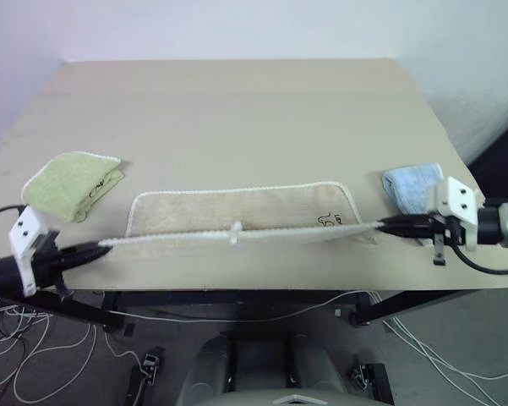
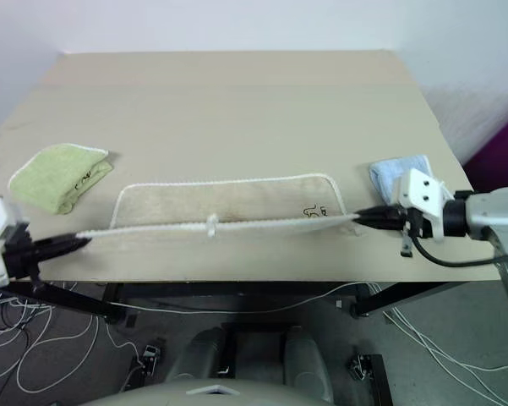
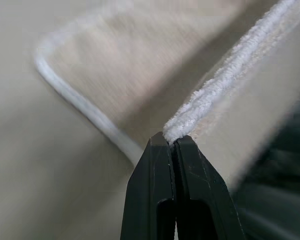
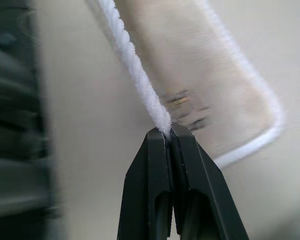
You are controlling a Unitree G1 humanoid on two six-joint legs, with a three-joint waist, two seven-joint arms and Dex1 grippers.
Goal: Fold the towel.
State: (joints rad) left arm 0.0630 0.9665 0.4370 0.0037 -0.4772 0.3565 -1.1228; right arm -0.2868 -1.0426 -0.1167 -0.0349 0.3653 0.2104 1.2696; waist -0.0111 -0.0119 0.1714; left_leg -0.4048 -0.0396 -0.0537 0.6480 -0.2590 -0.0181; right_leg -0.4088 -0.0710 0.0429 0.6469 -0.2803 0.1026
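Observation:
The beige towel (image 1: 237, 213) with white corded edging lies along the near edge of the table (image 1: 237, 101), a small dark mark near its right end. Its near edge is lifted and stretched taut between my two grippers, a little above the table's front edge. My left gripper (image 1: 101, 246) is shut on the towel's left near corner (image 3: 177, 131). My right gripper (image 1: 382, 225) is shut on the right near corner (image 4: 162, 122). The far half of the towel rests flat on the table.
A folded light-green towel (image 1: 72, 184) lies at the table's left, beyond my left gripper. A folded light-blue towel (image 1: 414, 188) sits at the right, just behind my right gripper. Cables trail on the floor (image 1: 34, 355) below the table's front edge.

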